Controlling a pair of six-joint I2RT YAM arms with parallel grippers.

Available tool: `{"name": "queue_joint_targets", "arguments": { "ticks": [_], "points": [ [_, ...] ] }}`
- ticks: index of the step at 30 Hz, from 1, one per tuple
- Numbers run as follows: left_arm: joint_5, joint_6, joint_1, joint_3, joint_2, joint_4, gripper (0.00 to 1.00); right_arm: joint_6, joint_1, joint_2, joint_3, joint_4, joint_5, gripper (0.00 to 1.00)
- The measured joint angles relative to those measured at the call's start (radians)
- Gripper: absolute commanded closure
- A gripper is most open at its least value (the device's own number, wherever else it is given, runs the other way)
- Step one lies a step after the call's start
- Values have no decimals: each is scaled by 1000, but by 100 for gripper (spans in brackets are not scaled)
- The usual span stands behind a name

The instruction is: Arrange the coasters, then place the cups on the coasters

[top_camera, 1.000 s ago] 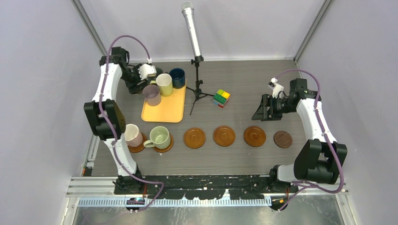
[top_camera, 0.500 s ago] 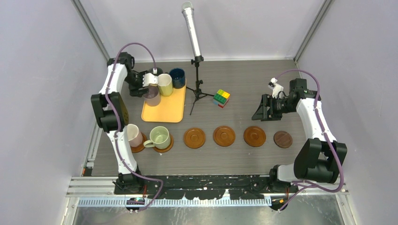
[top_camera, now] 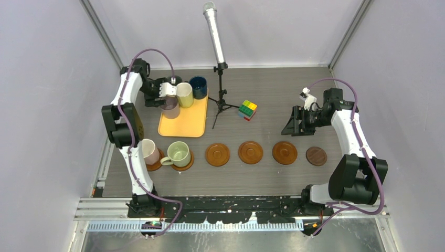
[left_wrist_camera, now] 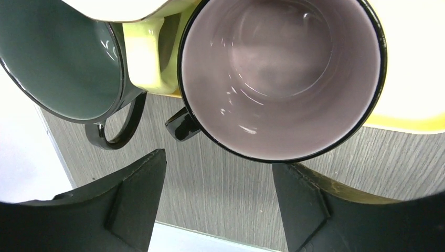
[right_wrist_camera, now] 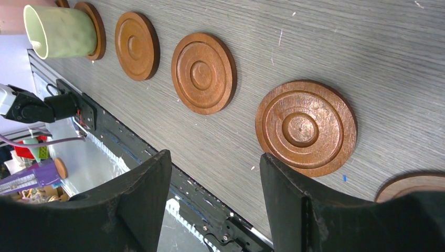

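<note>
Left pincer (left_wrist_camera: 218, 173) swung in, jaws apart, mauve mug (left_wrist_camera: 281, 68) just beyond its tips, right pincer (right_wrist_camera: 215, 163) likewise spread

The table (top_camera: 273, 178) is grey wood with thin lines and fills the middle of the top view. Plain, pale purple-grey walls (top_camera: 47, 105) stand at the left, back and right. Two thin metal posts (top_camera: 99, 29) slant in the upper corners. A silver microphone (top_camera: 214, 31) stands on a black stand (top_camera: 221, 102) at the top middle. A shiny metal sheet (top_camera: 236, 241) lies along the bottom edge. The light is soft and even.
</note>
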Motion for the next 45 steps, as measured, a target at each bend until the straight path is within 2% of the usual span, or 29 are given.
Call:
{"name": "queue_joint_targets", "arguments": {
  "ticks": [6, 13, 19, 23, 29, 35, 45],
  "points": [
    [13, 14, 1, -18, -3, 7, 24, 0, 0, 0, -1, -1, 1, 33],
    [74, -2, 0, -211, -87, 59, 23, -1, 0, 8, -1, -1, 0, 33],
    [98, -47, -28, -318, -174, 52, 29, -1, 0, 13, -1, -1, -2, 33],
    [114, -42, -32, -321, -201, 7, 31, -1, 0, 13, -1, -1, -2, 33],
    [141, 14, -12, -313, -231, -84, 27, -1, 0, 13, -1, -1, -2, 33],
    [151, 38, -7, -263, -232, -53, 24, -1, 0, 13, -1, -1, -2, 33],
    [138, 59, -51, -236, -178, 13, 25, -4, 0, 13, -1, -1, -1, 33]
  ]
}}
